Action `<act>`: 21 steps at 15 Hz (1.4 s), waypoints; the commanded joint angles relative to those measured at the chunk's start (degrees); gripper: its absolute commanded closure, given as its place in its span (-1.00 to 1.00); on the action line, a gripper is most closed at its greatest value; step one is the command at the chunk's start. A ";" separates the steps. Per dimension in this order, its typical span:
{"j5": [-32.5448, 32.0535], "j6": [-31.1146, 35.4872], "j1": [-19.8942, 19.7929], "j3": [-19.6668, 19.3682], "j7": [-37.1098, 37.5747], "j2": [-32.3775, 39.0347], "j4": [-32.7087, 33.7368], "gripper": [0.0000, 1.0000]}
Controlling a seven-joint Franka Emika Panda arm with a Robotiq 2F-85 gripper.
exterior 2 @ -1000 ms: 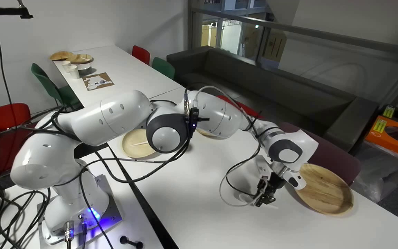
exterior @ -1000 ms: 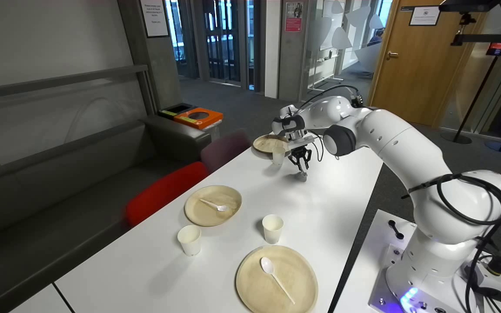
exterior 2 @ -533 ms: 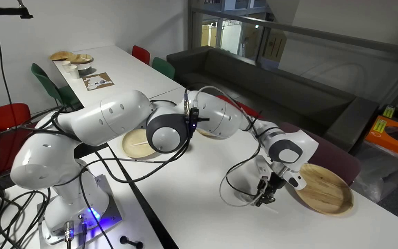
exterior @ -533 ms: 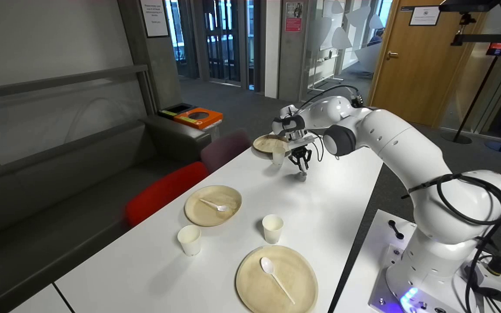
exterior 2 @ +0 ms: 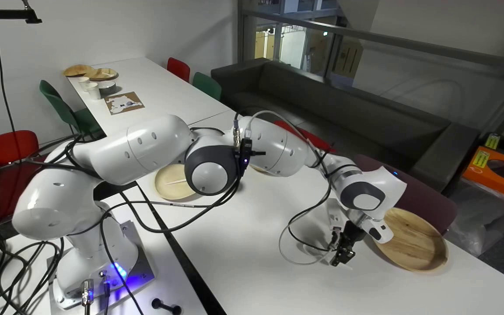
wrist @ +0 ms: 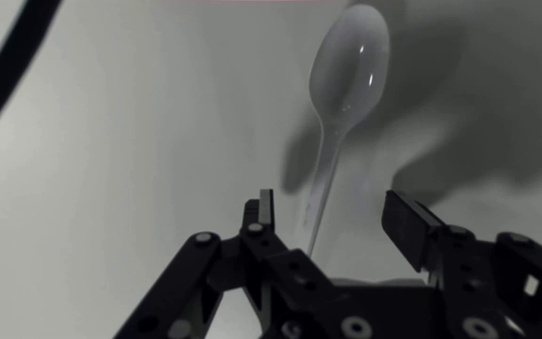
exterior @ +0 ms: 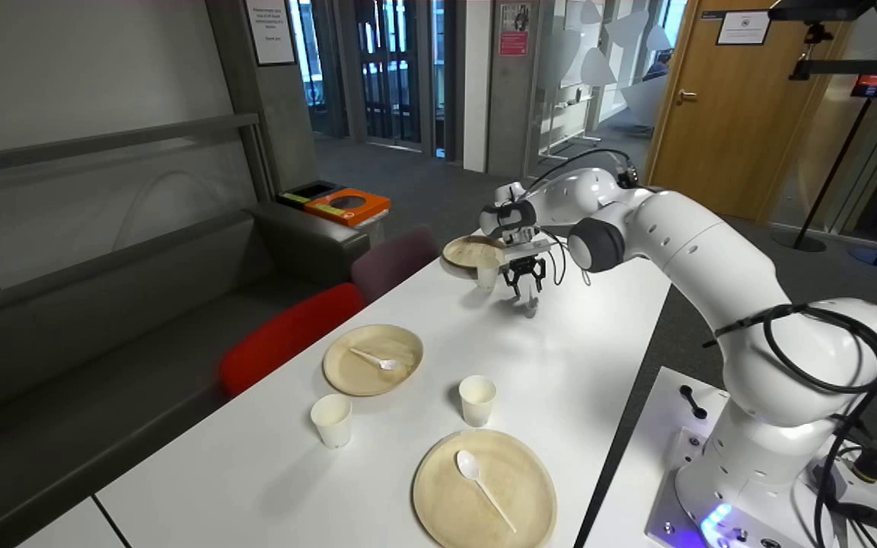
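A white plastic spoon (wrist: 348, 70) lies on the white table, bowl toward the top of the wrist view. Its handle runs down between the fingers of my gripper (wrist: 326, 195), and the handle's end is hidden behind the gripper. The jaws stand wide apart, with a gap on both sides of the handle, nearer the left finger (wrist: 265, 207). In an exterior view the gripper (exterior: 527, 289) points down close over the table with the spoon (exterior: 531, 307) just below it. It also shows in an exterior view (exterior 2: 341, 259), where the spoon is hard to make out.
A wooden plate (exterior: 463, 250) and a pale cup (exterior: 487, 272) stand close beside the gripper. Nearer the base are plates with spoons (exterior: 484, 495) (exterior: 374, 342) and cups (exterior: 477, 399) (exterior: 332, 420). A cable loop (exterior 2: 280, 245) hangs beside the wrist.
My gripper has turned about its own axis and shifted slightly. In an exterior view its two fingers now stand side by side above the spoon. The plates and cups have not moved.
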 commanded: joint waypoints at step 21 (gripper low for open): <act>10.61 26.49 -3.13 3.97 -12.03 -26.72 -40.46 -0.32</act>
